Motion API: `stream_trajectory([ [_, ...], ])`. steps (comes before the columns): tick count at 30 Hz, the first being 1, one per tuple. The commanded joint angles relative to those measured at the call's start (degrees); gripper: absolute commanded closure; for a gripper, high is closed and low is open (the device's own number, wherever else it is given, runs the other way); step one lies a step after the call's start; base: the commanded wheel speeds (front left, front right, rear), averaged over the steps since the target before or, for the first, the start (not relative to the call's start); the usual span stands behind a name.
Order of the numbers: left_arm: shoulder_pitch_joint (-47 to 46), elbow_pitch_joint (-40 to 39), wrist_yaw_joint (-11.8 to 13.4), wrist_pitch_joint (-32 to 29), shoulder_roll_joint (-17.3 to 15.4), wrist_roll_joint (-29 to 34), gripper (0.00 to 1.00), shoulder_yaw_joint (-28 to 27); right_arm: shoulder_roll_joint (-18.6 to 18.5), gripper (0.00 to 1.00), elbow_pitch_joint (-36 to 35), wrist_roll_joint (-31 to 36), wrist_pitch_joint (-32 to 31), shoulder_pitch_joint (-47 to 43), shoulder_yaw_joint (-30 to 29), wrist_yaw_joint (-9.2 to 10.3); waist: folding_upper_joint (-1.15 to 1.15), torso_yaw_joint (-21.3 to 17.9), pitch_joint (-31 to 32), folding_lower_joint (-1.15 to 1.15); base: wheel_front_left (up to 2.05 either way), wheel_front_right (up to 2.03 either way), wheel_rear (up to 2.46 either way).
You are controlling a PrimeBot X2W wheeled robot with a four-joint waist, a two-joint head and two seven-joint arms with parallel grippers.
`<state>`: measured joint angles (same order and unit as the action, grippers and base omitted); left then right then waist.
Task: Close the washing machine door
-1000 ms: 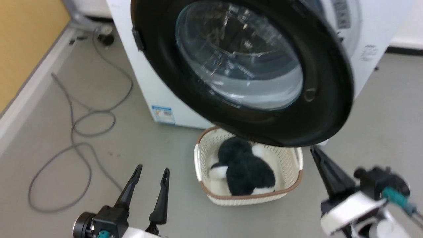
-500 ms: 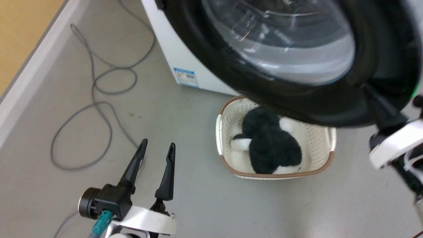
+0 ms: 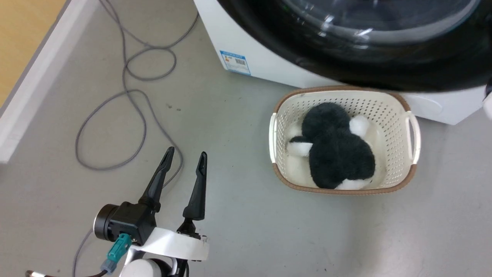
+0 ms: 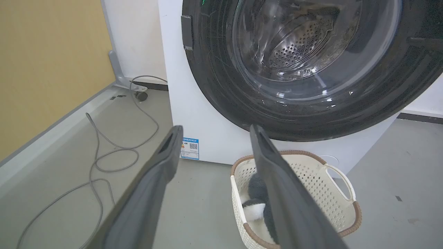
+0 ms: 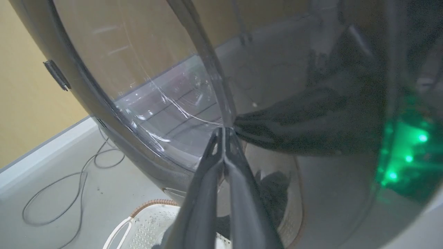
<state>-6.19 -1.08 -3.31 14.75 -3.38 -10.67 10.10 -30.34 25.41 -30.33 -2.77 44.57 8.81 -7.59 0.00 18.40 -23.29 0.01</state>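
At the pinched-together tips of right gripper [image 5: 224, 133], touching: washing machine door [image 5: 114, 69], broadside ahead. Well apart from wide-spread left gripper [image 3: 186, 154].

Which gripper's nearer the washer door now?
Right gripper: shut fingertips meet the door's glossy face. Left gripper is open above the floor, well short of it.

The left pincer [image 3: 185, 156] sits at the lower left of the head view. Its two long dark fingers [image 3: 155, 184] are spread in a narrow V, pointing up and slightly right. Behind them are the black wrist housing [image 3: 127, 225] and a white cuff [image 3: 173, 246]. The right pincer [image 5: 224, 130] is drawn together, fingertips meeting, with a thin slit between the fingers lower down.
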Motion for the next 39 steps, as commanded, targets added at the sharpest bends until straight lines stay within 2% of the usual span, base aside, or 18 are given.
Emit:
stream_trajectory([
  [1, -0.93, 0.17, -0.41, 0.25, 0.16, 0.33, 0.0, -0.17, -0.7, 1.0, 0.72, -0.08, 0.15, 1.55, -0.3, 0.1, 0.0, 0.36, -0.43, -0.01, 0.0, 0.0, 0.0],
  [12, -1.72, 0.82, -0.72, 0.25, 0.46, -0.13, 0.0, -0.24, 0.93, 1.0, 10.99, 3.6, 3.47, 10.07, -3.31, 0.1, 0.0, 0.91, -1.04, -0.01, 0.0, 0.0, 0.0],
  [21, -0.49, 2.04, -0.3, 0.25, 0.49, 0.42, 0.0, -1.01, 3.18, 1.0, 13.45, 2.6, 7.04, 6.51, -2.7, 0.1, 0.0, -0.87, 3.67, -0.01, 0.0, 0.0, 0.0],
  [30, 2.36, 3.99, -0.05, 0.25, 0.15, 2.19, 0.0, -4.4, 5.44, 1.0, 7.49, 1.37, 12.13, -4.95, 3.17, 0.1, 0.0, -6.9, 12.45, -0.01, 0.0, 0.0, 0.0],
  [33, 3.32, 4.19, 0.29, 0.25, 0.06, 2.6, 0.0, -5.44, 5.19, 1.0, 4.18, 4.24, 12.22, -8.77, 6.65, 0.1, 0.0, -9.17, 14.69, -0.01, 0.0, 0.0, 0.0],
  [39, 5.28, 4.44, 0.95, 0.25, 0.05, 3.02, 0.0, -6.95, 8.33, 1.0, -2.25, 5.45, 13.21, -16.81, 4.51, 0.1, 0.0, -12.69, 18.91, -0.01, 0.0, 0.0, 0.0],
])
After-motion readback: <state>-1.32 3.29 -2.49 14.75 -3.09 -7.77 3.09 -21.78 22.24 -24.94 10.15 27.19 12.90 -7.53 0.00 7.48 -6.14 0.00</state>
